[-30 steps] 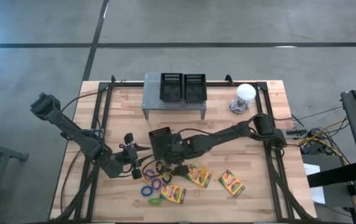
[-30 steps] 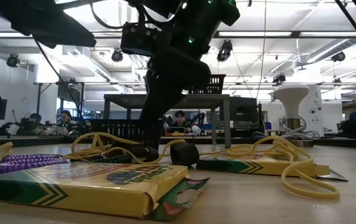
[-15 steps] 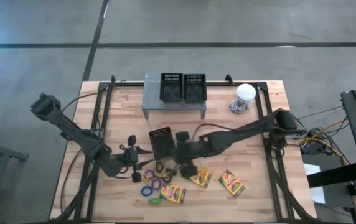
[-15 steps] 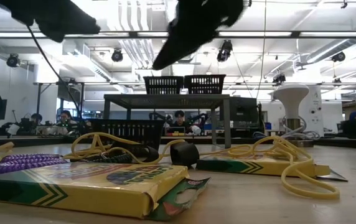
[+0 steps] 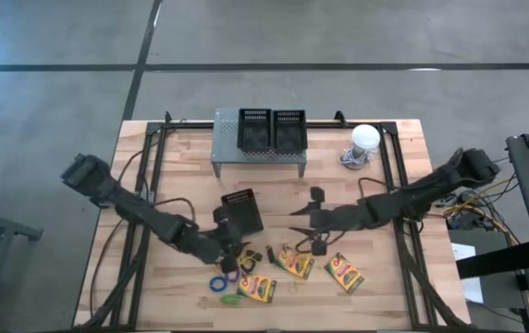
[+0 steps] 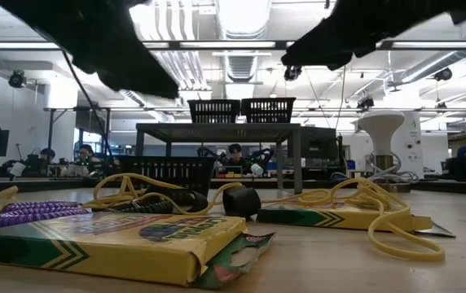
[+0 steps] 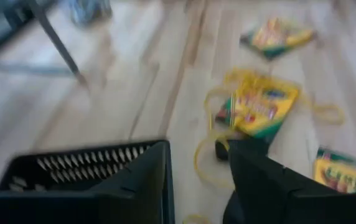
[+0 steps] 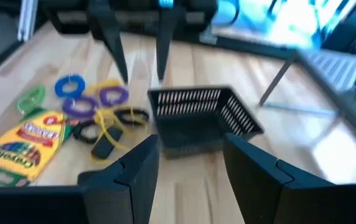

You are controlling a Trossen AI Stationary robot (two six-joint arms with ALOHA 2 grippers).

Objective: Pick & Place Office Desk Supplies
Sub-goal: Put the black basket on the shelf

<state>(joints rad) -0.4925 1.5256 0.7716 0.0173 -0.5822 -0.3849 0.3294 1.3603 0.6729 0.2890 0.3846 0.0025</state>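
Note:
One black mesh bin (image 5: 241,211) stands on the table. Two more bins (image 5: 272,129) sit on the grey stand. Three yellow-and-green crayon boxes (image 5: 294,262) (image 5: 343,273) (image 5: 257,289) lie near the front. Purple, blue, green, yellow and black loops (image 8: 78,107) lie left of the boxes. My left gripper (image 5: 234,256) is open and empty, above the loops just in front of the bin; its view (image 7: 200,180) shows the bin's rim (image 7: 84,163). My right gripper (image 5: 300,220) is open and empty, right of the bin, pointing at it (image 8: 196,118).
The grey perforated stand (image 5: 260,153) is at the back middle. A white round-topped object (image 5: 364,139) stands at the back right. A small black piece (image 6: 241,201) lies among yellow loops (image 6: 380,212). Bare wood shows at the table's left and far right.
My right gripper has drawn back from the table's mesh bin toward the right edge and risen. My left gripper has gone right, toward the bin and the loops. The bin stays in place on the table.

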